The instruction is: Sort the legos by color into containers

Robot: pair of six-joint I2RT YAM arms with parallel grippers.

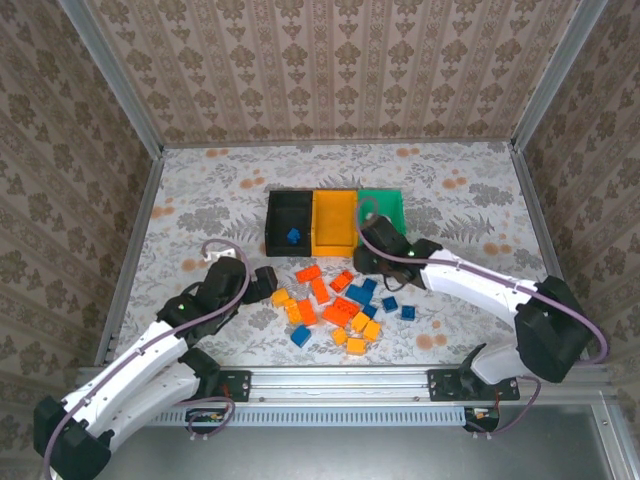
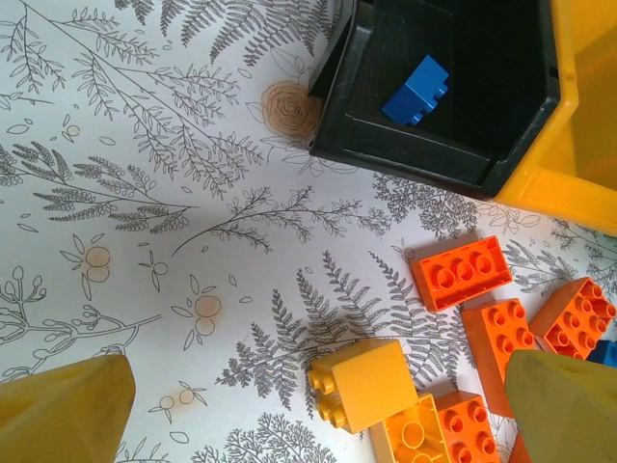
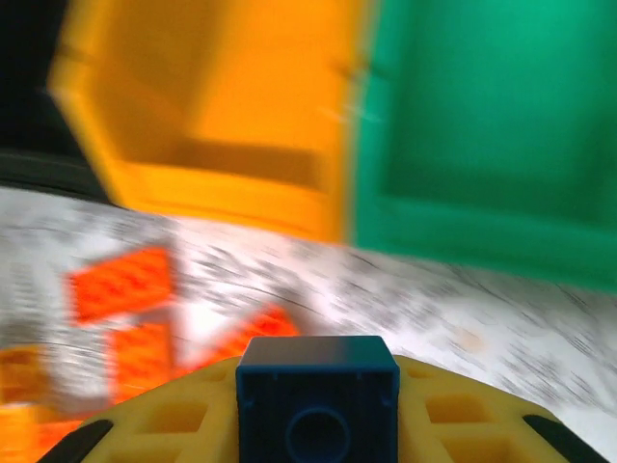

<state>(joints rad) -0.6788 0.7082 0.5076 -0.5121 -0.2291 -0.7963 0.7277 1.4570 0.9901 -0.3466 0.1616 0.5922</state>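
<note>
On the worktop point(image 1: 200, 200) we see three joined bins point(image 1: 335, 222) beyond the scattered legos point(image 1: 340, 305). The right pincer point(image 1: 368, 248) clamps a dark blue brick point(image 3: 318, 395) just before the yellow-orange and green bins, though its wrist view is blurred. The left pincer point(image 1: 262, 280) gapes wide above a yellow brick point(image 2: 362, 386). One blue brick point(image 2: 416, 90) lies in the black bin point(image 2: 434, 154).

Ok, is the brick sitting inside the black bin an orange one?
No, the brick lying on the floor of the black bin is blue, as the left wrist view shows.
</note>
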